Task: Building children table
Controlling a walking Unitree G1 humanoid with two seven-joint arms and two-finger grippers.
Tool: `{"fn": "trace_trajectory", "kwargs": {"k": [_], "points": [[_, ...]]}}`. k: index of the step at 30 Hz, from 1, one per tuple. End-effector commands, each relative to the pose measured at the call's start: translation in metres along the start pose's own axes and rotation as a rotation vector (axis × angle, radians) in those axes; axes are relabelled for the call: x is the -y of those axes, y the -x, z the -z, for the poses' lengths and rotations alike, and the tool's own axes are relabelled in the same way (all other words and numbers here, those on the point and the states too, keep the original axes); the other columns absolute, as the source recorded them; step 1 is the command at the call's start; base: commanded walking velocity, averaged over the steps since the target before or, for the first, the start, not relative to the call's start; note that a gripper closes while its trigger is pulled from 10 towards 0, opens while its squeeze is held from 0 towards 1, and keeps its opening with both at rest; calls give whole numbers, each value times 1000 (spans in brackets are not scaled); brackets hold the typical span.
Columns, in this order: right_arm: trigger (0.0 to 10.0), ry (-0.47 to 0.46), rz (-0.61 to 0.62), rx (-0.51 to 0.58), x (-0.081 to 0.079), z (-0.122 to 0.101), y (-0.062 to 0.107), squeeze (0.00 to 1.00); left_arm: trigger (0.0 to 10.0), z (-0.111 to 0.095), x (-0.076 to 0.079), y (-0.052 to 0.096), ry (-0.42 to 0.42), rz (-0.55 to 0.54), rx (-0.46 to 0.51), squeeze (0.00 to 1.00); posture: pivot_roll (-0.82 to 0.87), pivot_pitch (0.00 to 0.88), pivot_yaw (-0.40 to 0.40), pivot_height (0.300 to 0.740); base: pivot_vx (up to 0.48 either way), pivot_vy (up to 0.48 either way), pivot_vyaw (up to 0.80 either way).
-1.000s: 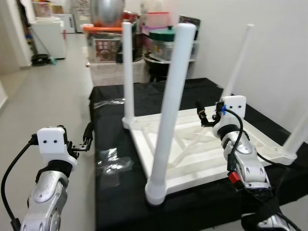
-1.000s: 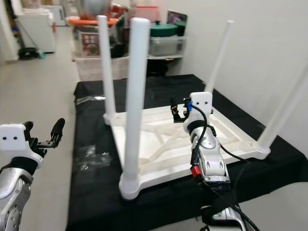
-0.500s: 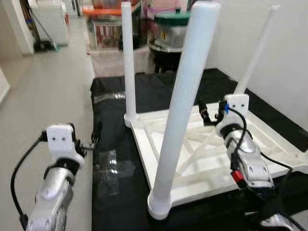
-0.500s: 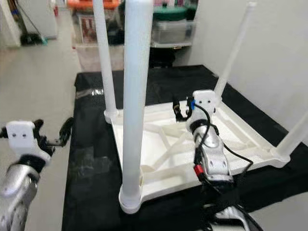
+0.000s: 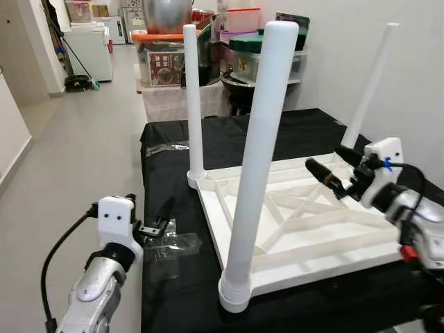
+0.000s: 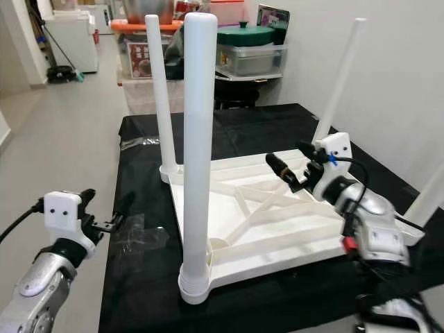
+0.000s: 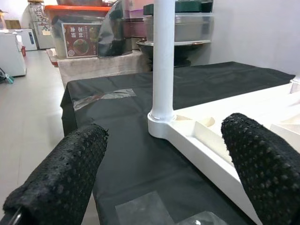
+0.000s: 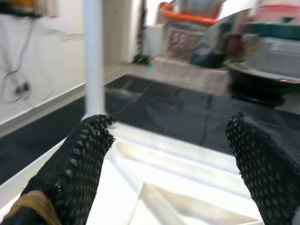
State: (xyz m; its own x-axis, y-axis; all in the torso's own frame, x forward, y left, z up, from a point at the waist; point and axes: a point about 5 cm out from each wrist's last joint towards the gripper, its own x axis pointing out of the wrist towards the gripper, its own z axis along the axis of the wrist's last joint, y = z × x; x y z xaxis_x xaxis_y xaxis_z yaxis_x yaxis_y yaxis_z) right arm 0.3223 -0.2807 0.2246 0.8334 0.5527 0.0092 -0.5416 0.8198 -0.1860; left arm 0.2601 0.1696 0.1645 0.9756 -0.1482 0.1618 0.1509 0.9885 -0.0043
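home storeroom | stacked storage bins [image 5: 163,59] | white fridge [image 5: 90,48]

near leg [image 7: 164,51] top cropped, right wrist view blurred

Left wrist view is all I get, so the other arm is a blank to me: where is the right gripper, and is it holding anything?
Observer: The right gripper hovers open over the upturned white table, holding nothing.
Operator: How many legs are on?
Observer: All four legs stand upright at the corners.
Operator: Where is my own gripper?
Observer: The left gripper is open at the left edge of the black cloth, apart from the table.
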Motion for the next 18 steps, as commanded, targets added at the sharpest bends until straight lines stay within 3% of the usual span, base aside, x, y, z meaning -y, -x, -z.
{"fn": "trace_trajectory", "kwargs": {"k": [1,2,4,8,18], "points": [[10000,-48,-124,-37,0,7,13,0,10000,3,-2,2,-14,-2,-23,0,67,0,-37,740,0,0,0],[10000,-92,-215,-55,-2,7,21,0,10000,4,-4,2,-14,-2,-25,0,65,0,-36,740,0,0,0],[10000,-128,-275,-62,-4,6,26,0,10000,4,-5,3,-14,-3,-26,0,65,0,-36,740,0,0,0],[10000,-99,-480,-128,-24,8,27,0,10000,5,-5,3,-13,0,-31,0,65,0,-35,740,0,0,0],[10000,-101,-704,-80,-45,-8,17,0,10000,7,-8,4,-13,1,-39,0,69,0,-38,740,0,0,0]]}}
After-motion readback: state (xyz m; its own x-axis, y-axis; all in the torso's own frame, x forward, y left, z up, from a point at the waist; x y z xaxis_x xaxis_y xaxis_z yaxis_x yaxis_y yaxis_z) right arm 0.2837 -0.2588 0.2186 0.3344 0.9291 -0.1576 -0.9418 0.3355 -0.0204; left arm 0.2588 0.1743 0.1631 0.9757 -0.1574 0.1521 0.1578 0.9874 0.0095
